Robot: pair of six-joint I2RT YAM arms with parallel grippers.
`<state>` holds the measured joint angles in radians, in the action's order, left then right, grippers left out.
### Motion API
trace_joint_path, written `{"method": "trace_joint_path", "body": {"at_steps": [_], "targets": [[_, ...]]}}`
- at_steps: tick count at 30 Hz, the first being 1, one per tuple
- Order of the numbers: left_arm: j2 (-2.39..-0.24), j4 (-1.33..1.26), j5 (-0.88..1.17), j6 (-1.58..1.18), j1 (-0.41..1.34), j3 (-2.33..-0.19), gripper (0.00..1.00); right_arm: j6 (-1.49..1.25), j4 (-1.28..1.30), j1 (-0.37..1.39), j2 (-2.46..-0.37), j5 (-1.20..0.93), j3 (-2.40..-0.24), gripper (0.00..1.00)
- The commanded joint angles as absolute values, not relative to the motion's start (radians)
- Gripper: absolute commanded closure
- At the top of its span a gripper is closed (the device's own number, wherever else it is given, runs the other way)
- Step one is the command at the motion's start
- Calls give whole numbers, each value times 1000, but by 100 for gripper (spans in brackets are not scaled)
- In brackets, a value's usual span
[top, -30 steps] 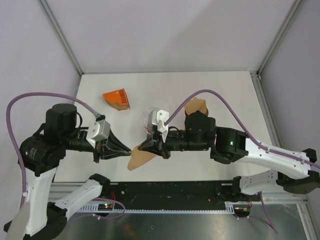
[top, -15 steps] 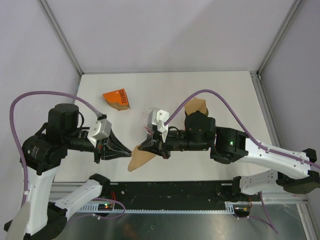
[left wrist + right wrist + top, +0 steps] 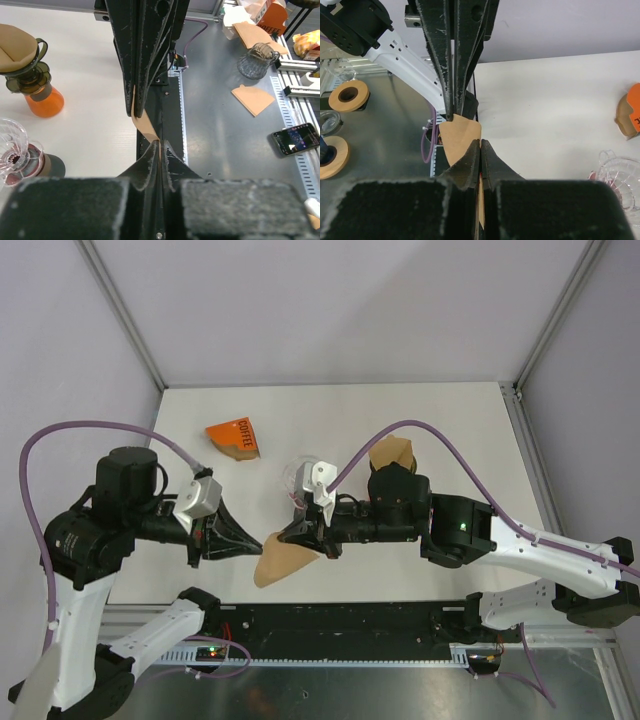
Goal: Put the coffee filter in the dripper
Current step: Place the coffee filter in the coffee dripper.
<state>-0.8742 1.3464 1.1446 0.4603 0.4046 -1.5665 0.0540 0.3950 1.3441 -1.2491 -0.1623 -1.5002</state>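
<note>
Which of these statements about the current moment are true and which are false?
1. The left gripper and the right gripper both pinch one coffee filter. True.
2. The coffee filter sits inside the dripper. False: it is held between the grippers, on the near side of the dripper.
3. The orange box lies left of the dripper in the top view. True.
4. The right gripper is wide open. False: it is shut on the coffee filter.

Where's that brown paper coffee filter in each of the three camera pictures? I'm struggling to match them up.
Top external: the brown paper coffee filter sits below centre, slightly left.
Left wrist: at centre, a thin tan strip.
Right wrist: just left of centre, a tan wedge.
Shared landmark: the clear glass dripper, lower left in the left wrist view, lower right in the right wrist view.
</note>
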Motion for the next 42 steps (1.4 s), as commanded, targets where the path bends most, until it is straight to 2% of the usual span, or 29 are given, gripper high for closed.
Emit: {"method": "trace_joint_path", "body": {"at_steps": [1,4,5,10,12,17,22,27,28,29,30,34,35,37,39,41,42], "targets": [[-872,1322,1125,436,397,-1556,96,72,402,1348,-1222,-205,-1516,100],[-870,1298,1081,420,391,-1545,98,81,390,1349,-1208,-231,-1500,100],[-869,1292,1075,417,390,-1542,92,84,384,1349,-1202,-241,-1494,100],[-852,1286,1099,451,390,-1545,45,66,332,1343,-1134,-176,-1450,100],[-845,1272,1075,482,387,-1549,32,49,298,1336,-1091,-154,-1418,100],[-847,1239,1163,549,368,-1548,17,14,210,1326,-1026,-231,-1346,100],[-854,1228,1272,592,343,-1524,13,3,131,1333,-1033,-249,-1326,100],[-839,1175,1289,593,333,-1458,18,-29,0,1340,-1065,-238,-1325,100],[-838,1164,1293,589,332,-1455,22,-32,-20,1340,-1070,-239,-1325,100],[-837,1153,1298,584,332,-1454,27,-35,-35,1340,-1075,-235,-1324,100],[-837,1144,1303,579,332,-1453,37,-39,-45,1341,-1080,-232,-1324,100],[-835,1114,1306,548,332,-1442,84,-54,-68,1340,-1093,-234,-1324,100],[-833,1111,1307,541,332,-1442,92,-58,-64,1341,-1093,-232,-1324,100],[-831,1109,1296,526,332,-1451,98,-62,-43,1339,-1092,-225,-1324,100],[-828,1107,1257,510,332,-1469,99,-68,8,1333,-1090,-223,-1325,100],[-826,1108,1196,501,334,-1482,100,-78,87,1327,-1083,-222,-1325,88],[-823,1110,1165,503,335,-1483,100,-80,130,1327,-1077,-213,-1325,71]]}}
